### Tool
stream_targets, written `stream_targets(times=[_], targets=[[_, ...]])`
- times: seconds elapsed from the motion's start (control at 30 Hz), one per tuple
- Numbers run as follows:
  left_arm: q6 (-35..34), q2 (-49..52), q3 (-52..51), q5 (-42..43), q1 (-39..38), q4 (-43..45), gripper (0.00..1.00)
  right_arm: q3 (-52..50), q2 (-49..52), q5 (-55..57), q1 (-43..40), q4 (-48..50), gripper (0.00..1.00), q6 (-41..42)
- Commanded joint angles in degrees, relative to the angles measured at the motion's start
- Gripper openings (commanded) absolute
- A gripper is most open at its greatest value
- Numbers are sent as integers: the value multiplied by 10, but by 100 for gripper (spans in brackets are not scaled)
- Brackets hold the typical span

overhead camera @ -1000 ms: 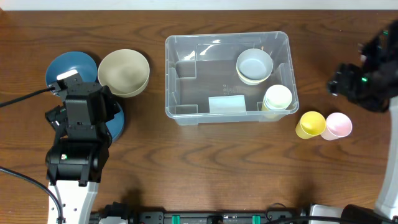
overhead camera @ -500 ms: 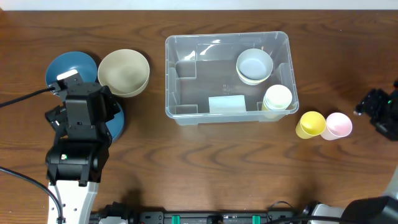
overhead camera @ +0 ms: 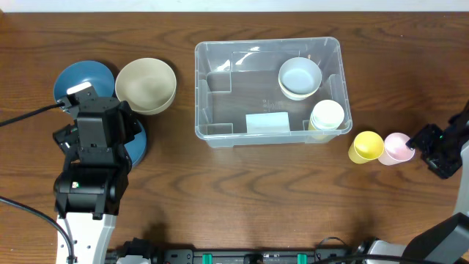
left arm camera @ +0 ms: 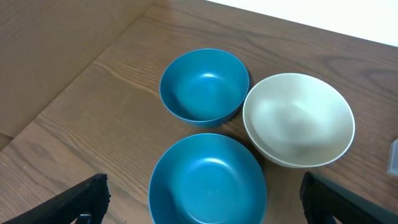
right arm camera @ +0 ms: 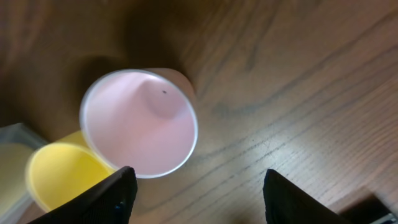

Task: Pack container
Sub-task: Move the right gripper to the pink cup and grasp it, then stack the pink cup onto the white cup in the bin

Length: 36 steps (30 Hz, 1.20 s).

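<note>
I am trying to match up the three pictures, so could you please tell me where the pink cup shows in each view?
Overhead: the pink cup stands at the right, on the table outside the container.
Left wrist: not in it.
Right wrist: the pink cup is left of centre, seen from above into its mouth.
Shared landmark: the yellow cup right beside it, at the lower left in the right wrist view.

Container [overhead camera: 196,88] holds white bowl [overhead camera: 300,77], cream cup [overhead camera: 327,116] at R end. Yellow cup [overhead camera: 366,147], pink cup [overhead camera: 398,147] touching, just off container's R side. Right gripper [overhead camera: 419,143] beside pink cup.
</note>
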Motion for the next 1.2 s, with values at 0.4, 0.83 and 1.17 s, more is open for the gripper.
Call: stream_targets(times=[0.4, 0.83, 1.17], targets=[[-5, 0, 12, -9, 3, 0, 98, -129, 8, -9, -6, 147, 41, 34], [-5, 0, 12, -9, 3, 0, 98, -117, 32, -7, -9, 172, 1, 66], [-5, 0, 12, -9, 3, 0, 98, 119, 26, -70, -6, 37, 1, 42]])
